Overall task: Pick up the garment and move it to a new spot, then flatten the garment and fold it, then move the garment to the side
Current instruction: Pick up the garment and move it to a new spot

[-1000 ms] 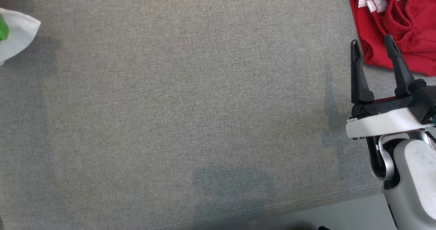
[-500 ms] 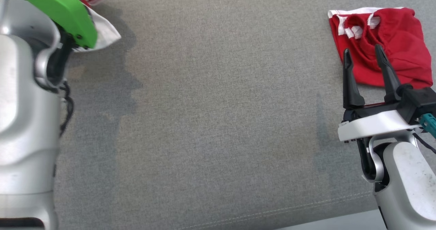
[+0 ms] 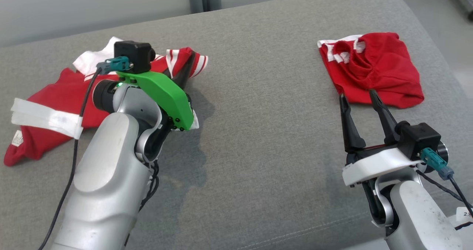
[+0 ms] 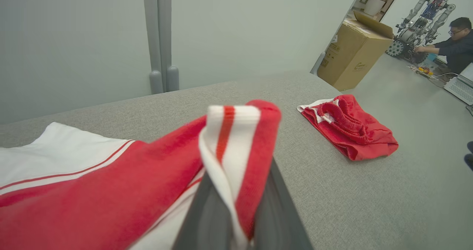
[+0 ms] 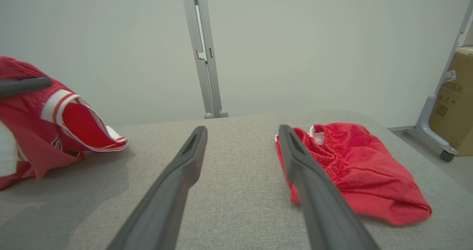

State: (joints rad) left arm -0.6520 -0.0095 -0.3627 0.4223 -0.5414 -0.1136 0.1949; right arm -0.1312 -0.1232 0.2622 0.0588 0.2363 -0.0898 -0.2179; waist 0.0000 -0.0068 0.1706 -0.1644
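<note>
The garment (image 3: 55,98), a red shirt with white panels and striped trim, lies crumpled at the left of the grey cushion (image 3: 258,139). My left gripper (image 3: 186,67) is shut on its striped edge and lifts that part off the cushion. In the left wrist view the striped fold (image 4: 236,139) stands pinched in the gripper (image 4: 238,176). The right wrist view has the garment (image 5: 55,124) hanging at its left. My right gripper (image 3: 356,96) is open and holds nothing, its tips just short of the red shorts (image 3: 373,72). Its fingers (image 5: 184,168) spread wide in its own wrist view.
The folded red shorts (image 5: 354,172) lie at the cushion's right. A grey post (image 4: 160,39) stands behind the cushion against a pale wall. Past the right end are a cardboard box (image 4: 354,50) and a seated person (image 4: 452,39) by another robot.
The head camera has risen and pulled back, so the whole picture has shifted. My left arm and the held garment have come into sight. The right gripper stays open.
</note>
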